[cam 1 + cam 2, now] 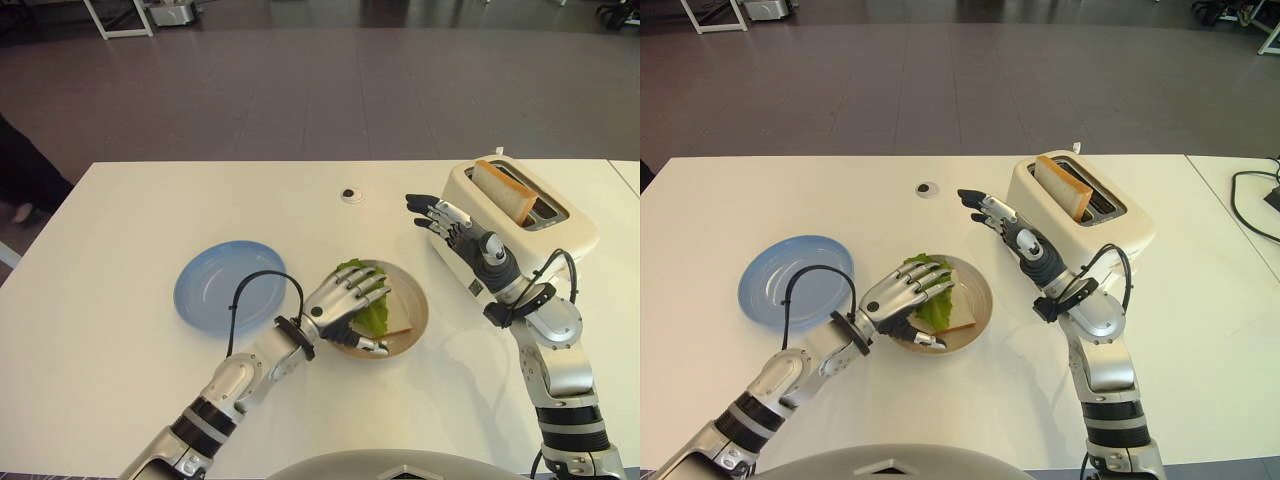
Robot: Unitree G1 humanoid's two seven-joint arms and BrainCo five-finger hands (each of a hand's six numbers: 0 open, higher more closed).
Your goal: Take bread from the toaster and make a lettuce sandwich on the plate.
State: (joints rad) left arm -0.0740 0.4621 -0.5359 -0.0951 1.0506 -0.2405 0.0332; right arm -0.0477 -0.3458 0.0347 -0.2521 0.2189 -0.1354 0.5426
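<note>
Over the tan plate, left hand with fingers open on the lettuce, not pinching it, leaf atop a bread slice on that plate. Just left of the toaster, right hand with fingers stretched straight, holding nothing. In the toaster slot, second slice upright. On the desk further left, blue plate.

Bread stands in the toaster, right of the plate bearing lettuce; a second plate lies leftmost.
</note>
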